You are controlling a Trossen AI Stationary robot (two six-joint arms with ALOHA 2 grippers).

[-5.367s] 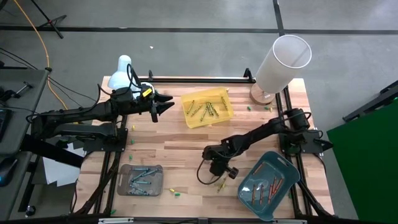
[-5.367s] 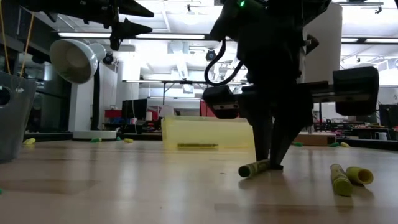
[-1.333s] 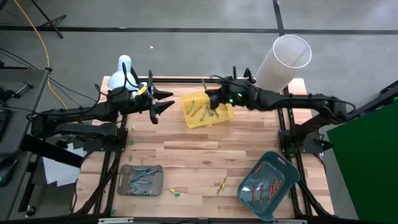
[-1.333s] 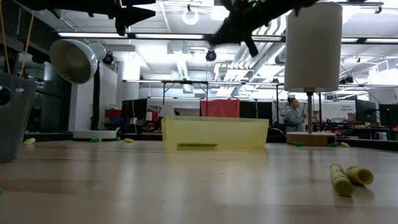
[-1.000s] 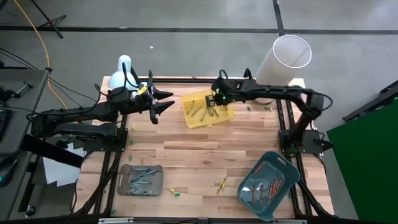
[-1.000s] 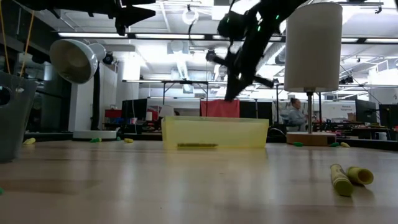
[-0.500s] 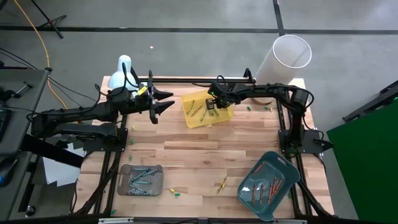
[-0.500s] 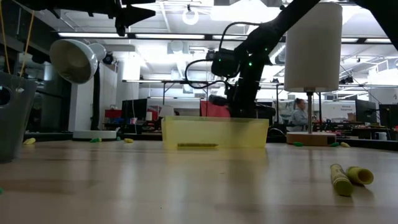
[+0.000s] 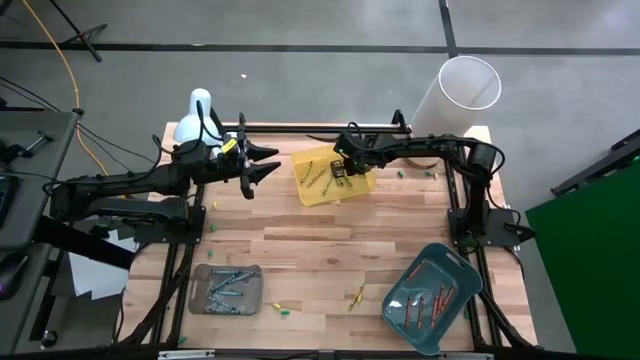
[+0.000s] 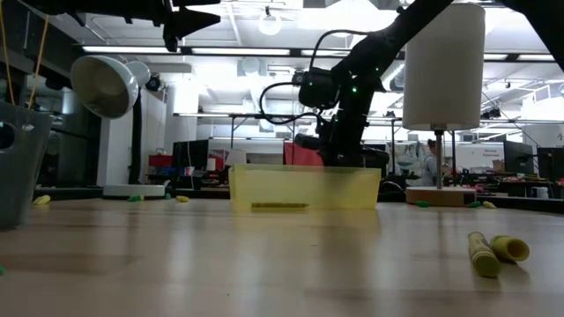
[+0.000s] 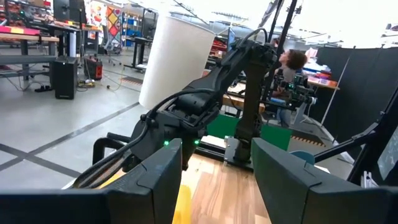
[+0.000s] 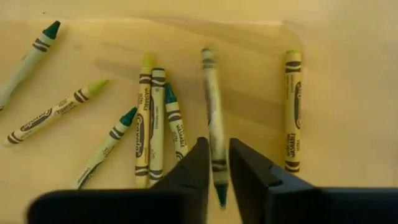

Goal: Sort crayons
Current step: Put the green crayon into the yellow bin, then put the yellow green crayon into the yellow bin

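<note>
Crayons: thin paper-wrapped wax sticks, and the one that matters is the olive-green crayon (image 12: pixel 214 149) lying between my right gripper (image 12: pixel 215 169) fingertips, inside the translucent yellow plastic tray (image 9: pixel 361 183) at the far middle of the table. Right wrist view shows the two dark fingers only narrowly parted, one on each side of the stick; I can't tell if they are touching it, and it looks slightly blurred, so I read it as just let go rather than gripped. My take: this is the drop-off, arm low in the tray so the stick doesn't bounce or roll out.

Other yellow-green and green-tipped crayons (image 12: pixel 151 130) lie loose and fanned on the smooth tray floor, none stacked. Round bodies on slick plastic will roll easily.

Two short yellow-green crayon pieces (image 10: pixel 490 251) sit on the wooden slat tabletop (image 9: pixel 300 250) near the front, unsorted. The grey rectangular tray (image 9: pixel 227 290) at front left holds bluish sticks; the teal rounded tray (image 9: pixel 430 296) at front right holds red-orange ones. So it's colour per tray.

Left gripper (image 9: pixel 262 165) waits raised beside the yellow tray, fingers partly open, nothing held. A tall white cylinder (image 9: pixel 455 98) stands at the far right corner.
</note>
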